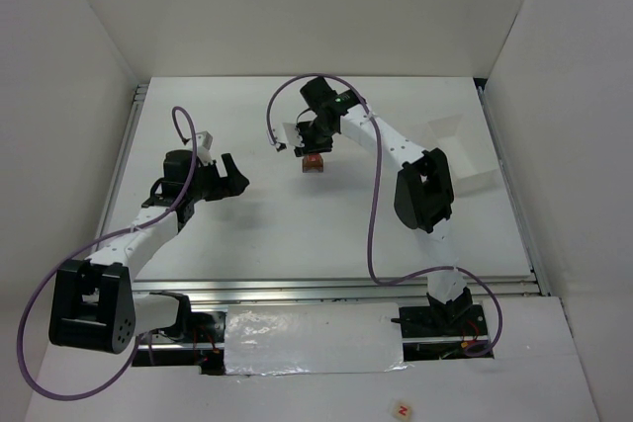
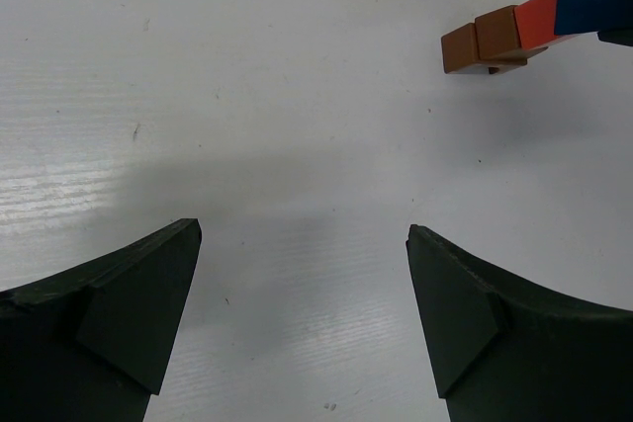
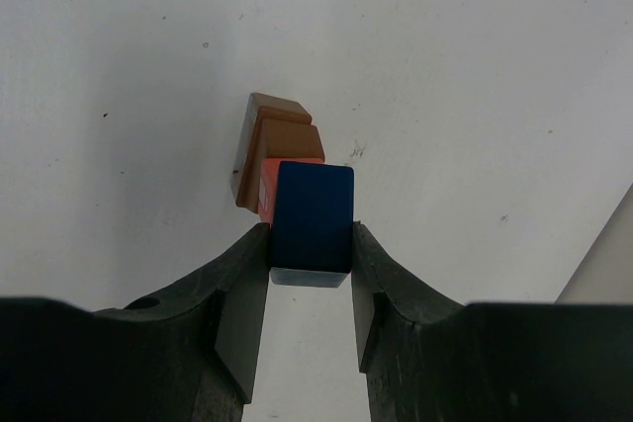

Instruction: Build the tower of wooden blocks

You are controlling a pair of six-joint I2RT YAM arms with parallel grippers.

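The wood block tower [image 1: 314, 163] stands mid-table toward the back: two brown blocks [image 3: 282, 130] with a red cube [image 3: 263, 185] above them. My right gripper [image 3: 311, 234] is shut on a blue block [image 3: 313, 210], which lies against the top of the red cube. In the left wrist view the brown blocks [image 2: 482, 42], the red cube [image 2: 539, 19] and the blue block [image 2: 591, 2] line up at the upper right. My left gripper [image 2: 305, 232] hangs open and empty over bare table, left of the tower [image 1: 237, 177].
A white tray [image 1: 465, 160] lies at the back right. White walls enclose the table on three sides. A metal rail [image 1: 297, 289] runs along the near edge by the arm bases.
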